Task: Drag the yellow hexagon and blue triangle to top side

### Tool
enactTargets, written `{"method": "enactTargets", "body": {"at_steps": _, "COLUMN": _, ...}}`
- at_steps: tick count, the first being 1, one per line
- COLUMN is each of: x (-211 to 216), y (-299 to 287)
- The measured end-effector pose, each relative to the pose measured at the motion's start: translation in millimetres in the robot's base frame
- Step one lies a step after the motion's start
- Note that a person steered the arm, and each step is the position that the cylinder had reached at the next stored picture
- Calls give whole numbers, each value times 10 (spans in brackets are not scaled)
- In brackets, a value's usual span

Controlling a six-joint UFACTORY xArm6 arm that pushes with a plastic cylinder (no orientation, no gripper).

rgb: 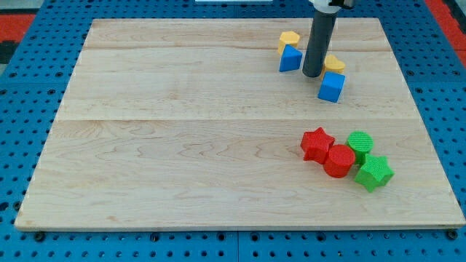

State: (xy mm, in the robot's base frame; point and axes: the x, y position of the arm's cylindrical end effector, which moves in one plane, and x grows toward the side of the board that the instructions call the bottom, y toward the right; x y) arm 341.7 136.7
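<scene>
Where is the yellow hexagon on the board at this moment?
The yellow hexagon sits near the view's top, right of centre, touching the blue triangle just below it. My tip stands right of this pair.

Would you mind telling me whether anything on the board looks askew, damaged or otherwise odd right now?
Nothing stands out. My tip sits between the yellow hexagon with its blue triangle and another yellow block above a blue cube. The red star, red cylinder, green cylinder and green star cluster intact.
</scene>
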Motion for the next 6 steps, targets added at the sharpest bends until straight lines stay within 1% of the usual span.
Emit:
{"method": "enactTargets", "body": {"at_steps": 1, "x": 279, "y": -259}}
{"method": "enactTargets", "body": {"at_steps": 2, "x": 73, "y": -571}}
{"method": "enactTargets", "body": {"at_steps": 3, "x": -417, "y": -672}}
{"method": "enactTargets", "body": {"at_steps": 4, "x": -963, "y": -364}}
{"method": "enactTargets", "body": {"at_steps": 5, "x": -1052, "y": -361}}
{"method": "enactTargets", "body": {"at_steps": 6, "x": -1066, "y": -479}}
